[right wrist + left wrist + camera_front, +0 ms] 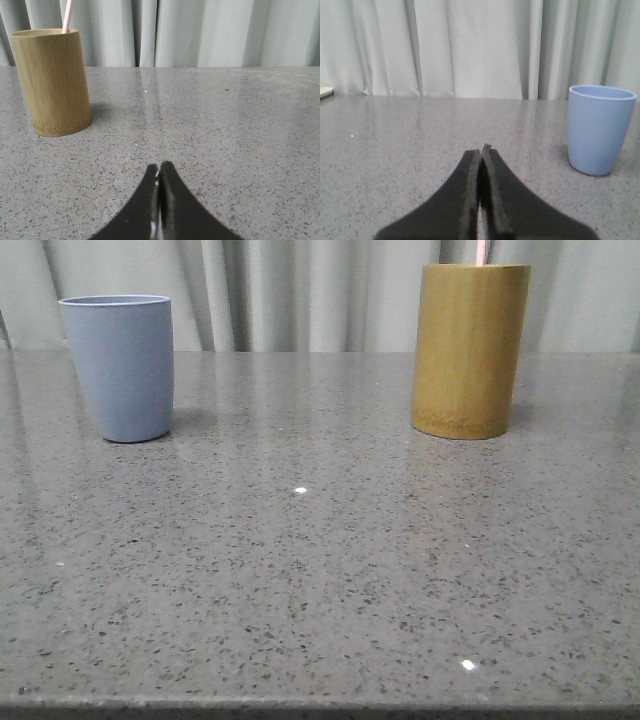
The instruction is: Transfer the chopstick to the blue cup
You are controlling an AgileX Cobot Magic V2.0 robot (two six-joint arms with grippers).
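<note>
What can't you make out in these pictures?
- Chopstick: front view, lower part hidden inside the bamboo holder, tip cut off by the picture's edge. Same in the right wrist view.
- Blue cup: its inside is hidden by its wall in the front view.
- Left gripper and right gripper: bases cut off; jaws shut.

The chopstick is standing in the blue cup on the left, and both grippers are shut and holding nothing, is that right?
Not quite. The chopstick stands in the bamboo cylinder on the right, not in the blue cup; the front view and the right wrist view show its pink end above the cylinder's rim. The rest holds: the left gripper and right gripper are shut and holding nothing.
</note>
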